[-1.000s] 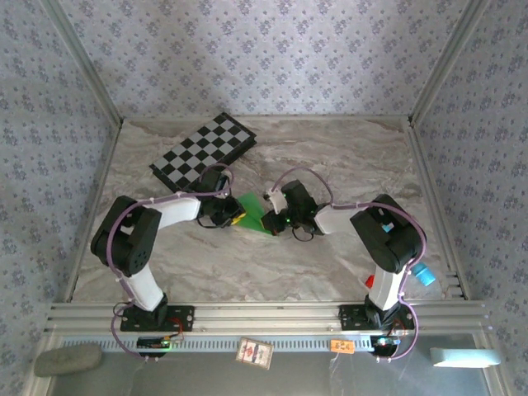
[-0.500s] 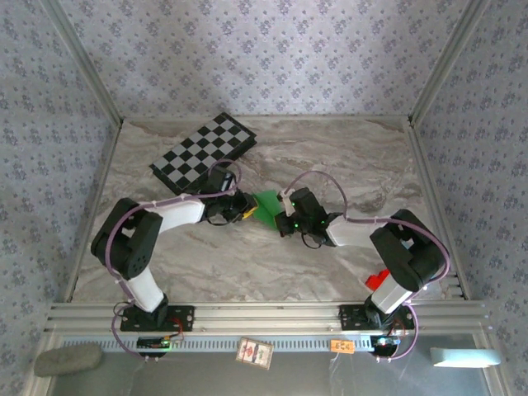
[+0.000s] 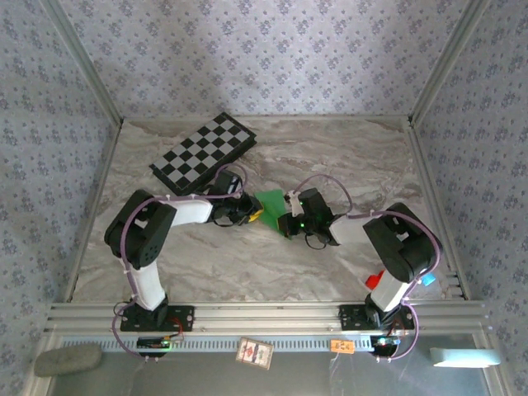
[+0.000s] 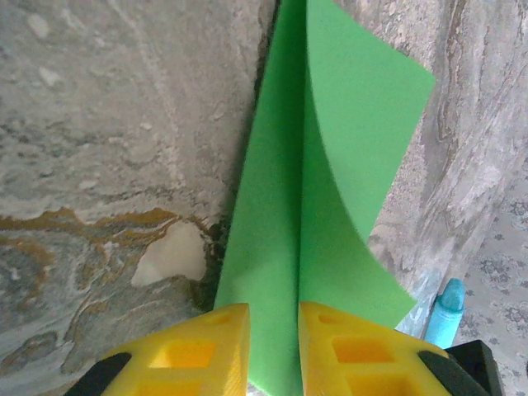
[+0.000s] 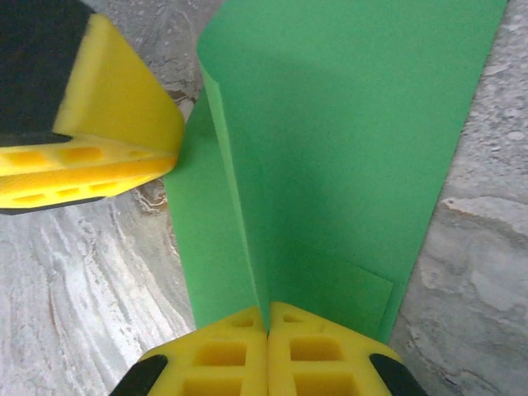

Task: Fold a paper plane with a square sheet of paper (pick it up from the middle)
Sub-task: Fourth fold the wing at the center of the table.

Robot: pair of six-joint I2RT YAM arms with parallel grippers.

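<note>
Shifted right since a second ago: paper plane [image 3: 269,200], now mid-frame in the top view, with left gripper [image 3: 251,215] and right gripper [image 3: 285,223] at its two sides. Left wrist: left gripper narrow, over the plane's centre fold at bottom centre. Right wrist: right gripper clamped tight on the fold, bottom centre.
</note>
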